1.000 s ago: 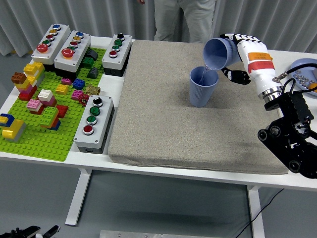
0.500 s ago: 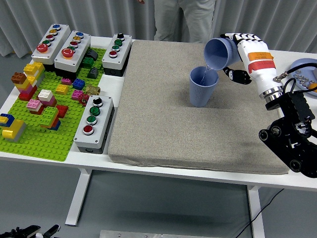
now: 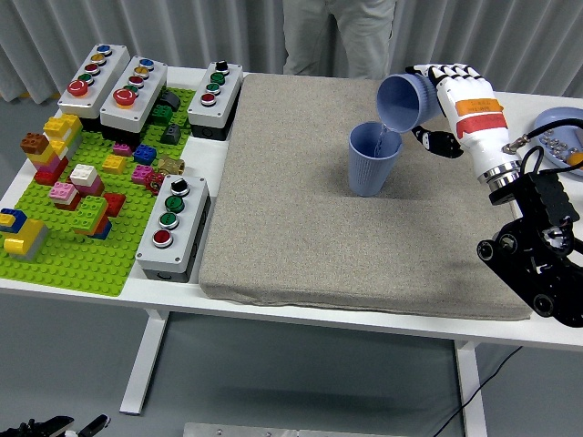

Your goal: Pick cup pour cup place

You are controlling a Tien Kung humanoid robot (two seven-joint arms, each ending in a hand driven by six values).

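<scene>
on grey mat (image 3: 301, 209), right hand (image 3: 451, 100) grips tilted cup (image 3: 401, 100) over upright cup (image 3: 373, 159).

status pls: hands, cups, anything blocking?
Right hand shut on tilted cup, mouth over standing cup on grey mat. Left hand partly in view, off the table. Nothing blocking.
</scene>
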